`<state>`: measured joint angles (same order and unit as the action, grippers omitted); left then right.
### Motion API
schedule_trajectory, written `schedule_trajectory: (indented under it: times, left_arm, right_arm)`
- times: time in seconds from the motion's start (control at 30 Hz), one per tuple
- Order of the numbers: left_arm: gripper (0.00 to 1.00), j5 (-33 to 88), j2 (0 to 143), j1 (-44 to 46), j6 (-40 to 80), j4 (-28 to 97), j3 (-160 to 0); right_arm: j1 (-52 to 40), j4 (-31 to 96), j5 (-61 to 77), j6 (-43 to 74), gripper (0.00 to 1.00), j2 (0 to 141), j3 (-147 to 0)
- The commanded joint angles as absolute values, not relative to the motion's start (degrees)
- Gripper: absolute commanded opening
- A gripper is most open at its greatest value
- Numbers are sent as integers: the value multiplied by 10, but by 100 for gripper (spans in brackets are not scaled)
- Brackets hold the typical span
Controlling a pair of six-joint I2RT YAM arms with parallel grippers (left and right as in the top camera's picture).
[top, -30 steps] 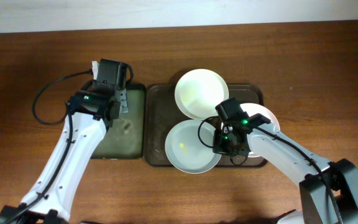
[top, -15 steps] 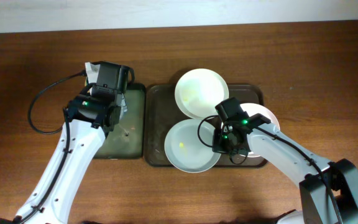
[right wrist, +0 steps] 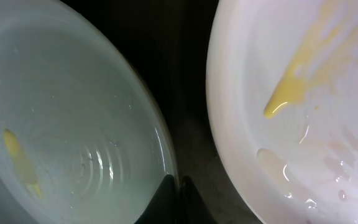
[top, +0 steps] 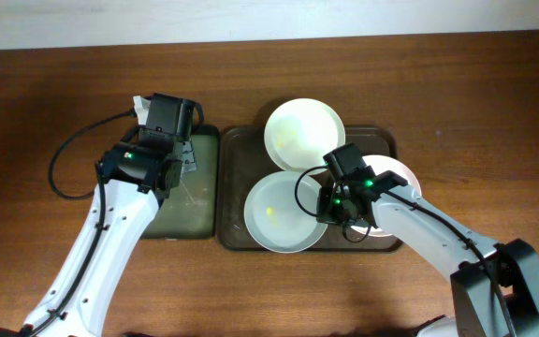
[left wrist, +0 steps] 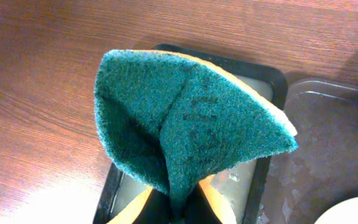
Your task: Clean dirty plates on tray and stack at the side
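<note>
**A:** Front and centre, the faintly grey-blue round shallow plate (top: 279, 213) sits at the near left of the large dark brown rectangular tray (top: 237, 178), with a yellow speck inside it.

**B:** And the right gripper (top: 330, 201) has it by the right rim! The wrist view shows the fingers pinched tight on that edge.

**A:** Just beside it, the white round plate with a yellow smear (top: 396, 173) lies at the tray's right end, partly under that arm. A third white plate (top: 304, 131) sits at the back, hanging over the tray's far rim.

**B:** Over to the left gripper (left wrist: 174, 208). It's clamped on a folded green scouring sponge with a yellow back (left wrist: 185, 118), held above the narrow dark greenish-black tray (top: 171, 211).

**A:** That one lies just beside the brown tray's left side, on the brown wooden table (top: 475, 94).
</note>
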<state>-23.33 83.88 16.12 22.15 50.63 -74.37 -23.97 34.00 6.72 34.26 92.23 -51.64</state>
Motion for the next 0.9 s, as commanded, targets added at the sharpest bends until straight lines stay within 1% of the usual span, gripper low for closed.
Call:
schedule_trajectory:
  times: [0.0,0.23,0.43,0.57,0.73,0.87]
  left_arm:
    - [0,-233,847,160,222,504,-747]
    - [0,-233,881,160,222,505,-747]
    - [0,-228,905,160,197,505,-747]
    - [0,-176,915,160,163,504,-747]
    - [0,-177,924,160,153,503,-747]
    - [0,-177,926,160,150,503,-747]
  right_arm:
    - [-248,336,64,346,4,926,-523]
    - [-284,308,49,347,4,926,-513]
    - [-285,289,14,366,4,926,-500]
    - [-286,282,14,392,4,935,-500]
    - [-286,270,17,397,4,976,-500]
    - [-285,272,23,397,4,983,-500]
